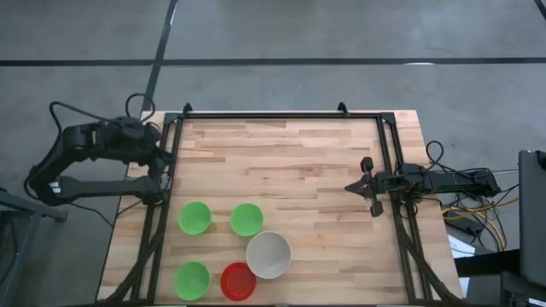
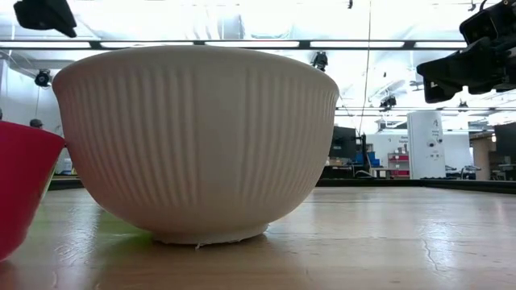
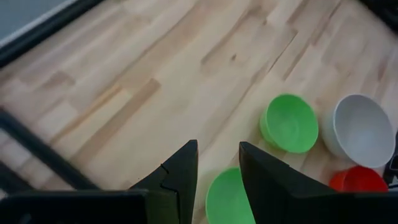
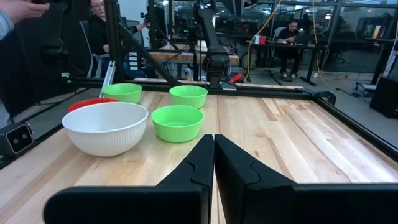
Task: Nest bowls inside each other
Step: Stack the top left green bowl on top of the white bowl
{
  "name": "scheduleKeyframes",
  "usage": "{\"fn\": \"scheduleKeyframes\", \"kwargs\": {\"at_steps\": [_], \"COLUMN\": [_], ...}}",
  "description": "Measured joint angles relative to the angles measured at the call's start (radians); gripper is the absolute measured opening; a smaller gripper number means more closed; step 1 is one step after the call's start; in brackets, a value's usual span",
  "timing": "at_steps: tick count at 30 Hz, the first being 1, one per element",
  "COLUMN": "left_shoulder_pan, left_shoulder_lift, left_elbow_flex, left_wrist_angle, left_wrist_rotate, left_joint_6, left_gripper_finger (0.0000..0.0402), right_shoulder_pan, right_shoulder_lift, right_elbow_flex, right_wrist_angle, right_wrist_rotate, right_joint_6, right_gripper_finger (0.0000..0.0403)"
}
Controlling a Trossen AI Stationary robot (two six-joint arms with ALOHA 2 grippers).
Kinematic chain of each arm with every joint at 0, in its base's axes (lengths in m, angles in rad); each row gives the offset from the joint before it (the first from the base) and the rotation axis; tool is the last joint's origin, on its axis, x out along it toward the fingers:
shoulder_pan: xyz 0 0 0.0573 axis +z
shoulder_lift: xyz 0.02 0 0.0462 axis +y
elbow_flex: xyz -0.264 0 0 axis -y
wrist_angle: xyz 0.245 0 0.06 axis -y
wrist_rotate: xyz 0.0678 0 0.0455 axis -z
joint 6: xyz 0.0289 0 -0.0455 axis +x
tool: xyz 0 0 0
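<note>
Five bowls stand upright on their bases near the table's front edge. Three are green point(image 1: 194, 217) point(image 1: 246, 219) point(image 1: 192, 280), one is red point(image 1: 238, 281), and the larger one is white point(image 1: 269, 254). None sits inside another. My left gripper point(image 3: 217, 149) hangs open above the table's left side point(image 1: 162, 160), slanting down; a green bowl point(image 3: 227, 196) shows past its gap, well below it. My right gripper point(image 4: 214, 140) is shut and level at the table's right side point(image 1: 351, 187), far from the bowls.
A black frame point(image 1: 281, 116) runs around the wooden table top point(image 1: 290, 162). Bare wood lies between the bowls and the far edge. Cables point(image 1: 469, 209) lie beyond the right edge. People sit in the room behind the table point(image 4: 99, 18).
</note>
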Motion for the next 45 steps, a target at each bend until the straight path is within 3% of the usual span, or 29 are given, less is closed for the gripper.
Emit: {"fn": "scheduleKeyframes", "kwargs": {"at_steps": [7, 25, 35, 45], "left_shoulder_pan": [0.0, 0.0, 0.0, 0.0], "left_shoulder_lift": [0.003, 0.016, 0.02, 0.018], "left_elbow_flex": [0.0, -0.007, -0.12, -0.232], "left_wrist_angle": [-0.081, -0.123, -0.097, -0.045], "left_wrist_rotate": [0.023, 0.031, 0.087, 0.11], "left_joint_6": [-0.098, -0.12, -0.165, -0.167], "left_gripper_finger": [0.0122, 0.0122, 0.0123, 0.0172], "right_shoulder_pan": [0.0, 0.0, 0.0, 0.0], "right_shoulder_lift": [0.0, 0.0, 0.0, 0.0], "right_elbow_flex": [0.0, 0.0, 0.0, 0.0], "right_wrist_angle": [0.0, 0.0, 0.0, 0.0], "right_wrist_rotate": [0.0, 0.0, 0.0, 0.0], "right_joint_6": [0.0, 0.0, 0.0, 0.0], "right_gripper_finger": [0.0009, 0.0009, 0.0009, 0.0009]}}
